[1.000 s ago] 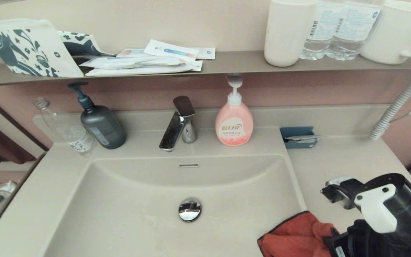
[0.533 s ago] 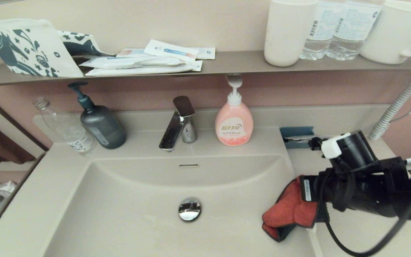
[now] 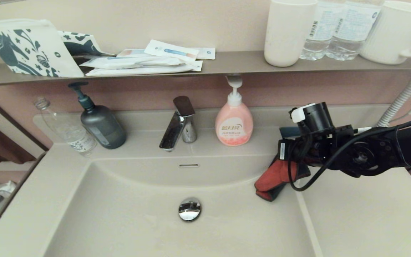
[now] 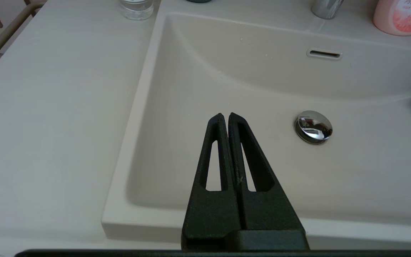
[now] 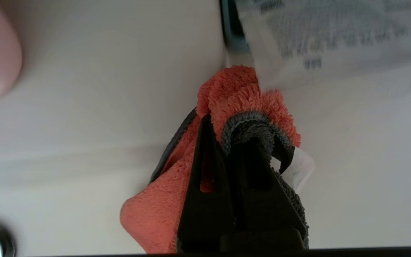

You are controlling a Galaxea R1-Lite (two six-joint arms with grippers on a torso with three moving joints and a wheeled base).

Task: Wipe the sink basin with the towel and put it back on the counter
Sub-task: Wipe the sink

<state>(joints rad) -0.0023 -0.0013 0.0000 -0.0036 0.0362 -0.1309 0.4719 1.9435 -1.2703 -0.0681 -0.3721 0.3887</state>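
The towel (image 5: 227, 96) pinched in the right claw (image 5: 227, 132) looked fluffy cloth; the claw matt black plastic. Below-left of it, the basin (image 3: 127, 214) was smooth, the plug (image 3: 189, 209) glossy chrome.

Head camera looks down over the sink basin (image 3: 137, 221); left wrist camera shares its drain plug (image 4: 313, 126); right wrist camera sits close against the towel (image 5: 234, 96).
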